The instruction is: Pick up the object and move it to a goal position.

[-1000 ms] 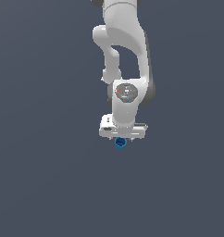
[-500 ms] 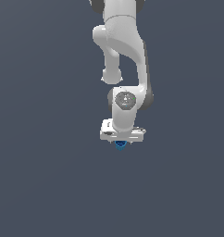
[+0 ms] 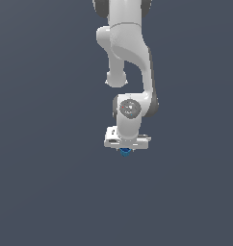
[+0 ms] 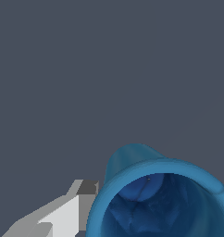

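The object is a small blue cup [image 3: 125, 152]. In the exterior view only its lower end pokes out below the white hand of my gripper [image 3: 125, 149]. In the wrist view the blue cup [image 4: 155, 199] fills the lower corner, hollow mouth facing the camera, with one grey-white finger [image 4: 63, 217] pressed against its side. The other finger is hidden behind the cup. My gripper is shut on the cup, which still stands on the dark grey floor [image 3: 51, 192].
The white arm [image 3: 130, 57] rises above the hand to the exterior view's top edge. Only the plain dark grey floor [image 4: 86, 69] surrounds it; no goal marker shows.
The hand over the cup has shifted slightly lower in the exterior view while the arm's upper links stayed about where they were. Less of the cup shows under the hand.
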`<state>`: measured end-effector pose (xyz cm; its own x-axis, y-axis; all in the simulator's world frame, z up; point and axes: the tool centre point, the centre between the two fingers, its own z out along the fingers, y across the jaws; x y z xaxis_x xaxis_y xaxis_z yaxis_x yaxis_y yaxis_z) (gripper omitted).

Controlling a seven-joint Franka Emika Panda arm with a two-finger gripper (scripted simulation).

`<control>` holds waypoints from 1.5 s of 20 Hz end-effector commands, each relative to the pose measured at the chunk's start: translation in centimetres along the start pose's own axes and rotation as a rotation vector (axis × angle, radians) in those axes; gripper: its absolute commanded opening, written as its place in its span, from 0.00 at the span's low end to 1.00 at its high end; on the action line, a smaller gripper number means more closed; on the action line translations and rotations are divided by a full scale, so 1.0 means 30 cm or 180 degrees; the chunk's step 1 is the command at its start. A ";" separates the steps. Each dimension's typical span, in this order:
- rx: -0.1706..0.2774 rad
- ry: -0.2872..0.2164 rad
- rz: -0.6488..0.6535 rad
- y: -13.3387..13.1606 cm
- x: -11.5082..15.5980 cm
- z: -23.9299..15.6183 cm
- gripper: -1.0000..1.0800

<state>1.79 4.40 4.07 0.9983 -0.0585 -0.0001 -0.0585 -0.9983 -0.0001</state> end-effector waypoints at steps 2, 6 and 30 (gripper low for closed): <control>0.0000 0.0000 0.0001 0.000 0.000 0.002 0.00; 0.0000 0.0000 0.0001 0.000 0.000 0.002 0.00; 0.0003 0.0001 0.0001 0.180 -0.106 -0.438 0.00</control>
<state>-1.28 -0.15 15.51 0.9983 -0.0587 -0.0015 -0.0587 -0.9983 -0.0006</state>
